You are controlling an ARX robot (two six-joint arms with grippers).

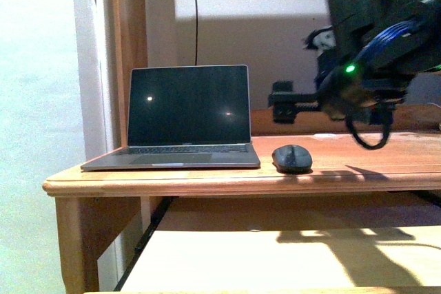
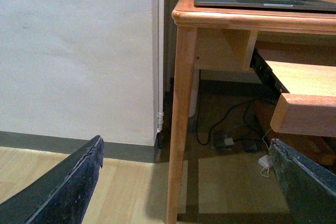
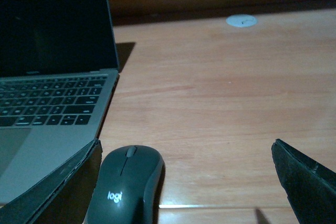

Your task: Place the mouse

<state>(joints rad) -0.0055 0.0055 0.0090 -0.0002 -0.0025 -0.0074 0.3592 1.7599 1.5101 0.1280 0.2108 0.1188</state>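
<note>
The dark grey mouse point(image 1: 292, 158) rests on the wooden desk point(image 1: 386, 163), just right of the open laptop point(image 1: 180, 116). In the right wrist view the mouse point(image 3: 125, 186) lies flat beside one finger, with a logo on its dome. My right gripper point(image 3: 186, 182) is open and empty, its fingers point(image 3: 302, 174) wide apart, apart from the mouse. In the front view the right arm point(image 1: 365, 60) hangs above and to the right of the mouse. My left gripper point(image 2: 189, 182) is open and empty, low beside the desk leg point(image 2: 181, 124), out of the front view.
The laptop point(image 3: 47, 77) has a dark screen and fills the desk's left part. A pulled-out wooden tray point(image 2: 304, 98) sits under the desk top. Cables and a plug point(image 2: 231, 140) lie on the floor. A white cap point(image 3: 241, 21) is set into the desk's rear.
</note>
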